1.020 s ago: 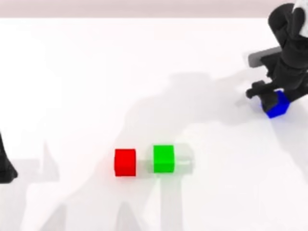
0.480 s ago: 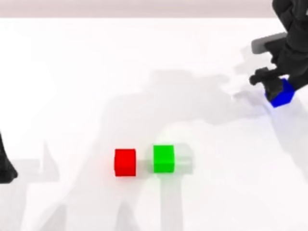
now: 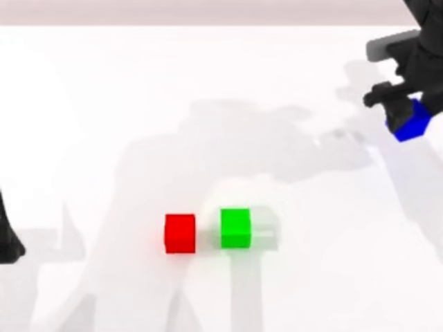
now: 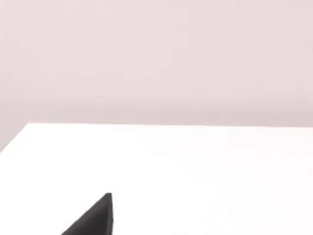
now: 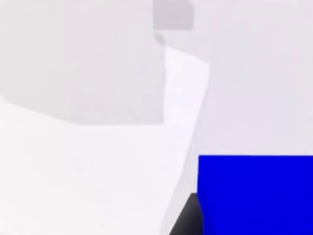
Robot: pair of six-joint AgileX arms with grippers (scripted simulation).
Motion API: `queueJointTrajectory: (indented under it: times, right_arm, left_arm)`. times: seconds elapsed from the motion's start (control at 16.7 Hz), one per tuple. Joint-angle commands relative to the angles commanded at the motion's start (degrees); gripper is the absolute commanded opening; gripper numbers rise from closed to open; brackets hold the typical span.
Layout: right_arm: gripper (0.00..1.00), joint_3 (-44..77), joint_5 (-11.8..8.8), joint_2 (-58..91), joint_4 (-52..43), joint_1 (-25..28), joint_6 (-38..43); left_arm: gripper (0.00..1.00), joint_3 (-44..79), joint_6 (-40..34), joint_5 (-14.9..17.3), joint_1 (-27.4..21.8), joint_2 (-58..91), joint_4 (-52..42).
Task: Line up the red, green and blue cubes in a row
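The green cube (image 3: pixel 235 227) sits on the white bench (image 3: pixel 138 104), and it is the handy marker here. Just to its left, with a narrow gap between them, the red cube (image 3: pixel 180 233) rests flat on the same line. Both stand square and untouched.

Far off to the green cube's upper right, near the bench's right edge, the right tool (image 3: pixel 405 114) is clenched on the blue cube (image 3: pixel 410 124), which looks tilted and lifted off the surface, its shadow falling below it. From the right wrist view the blue cube (image 5: pixel 254 193) fills the near corner, with a dark finger (image 5: pixel 186 218) pressed against its side.

The left arm (image 3: pixel 8 238) stays parked well to the green cube's left, at the bench's left edge; whether its tool is released or clenched, I cannot tell.
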Motion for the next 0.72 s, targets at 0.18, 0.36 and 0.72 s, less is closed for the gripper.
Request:
queueJointTrajectory:
  times: [0.18,0.36,0.72]
  right_arm:
    - [0.00,-1.89,-0.01,-1.57,0.45,2.56,3.89]
    - [0.00,-6.21,-0.02,-4.99,1.43,7.51,12.31]
    - [0.00,-18.09,-0.08,-13.81,3.76,20.20,35.98]
  left_arm:
    - [1.00,0.00,0.00,0.00,0.00,0.00,0.00]
    - [1.00,0.00,0.00,0.00,0.00,0.00,0.00]
    - [1.00,0.00,0.00,0.00,0.00,0.00,0.00]
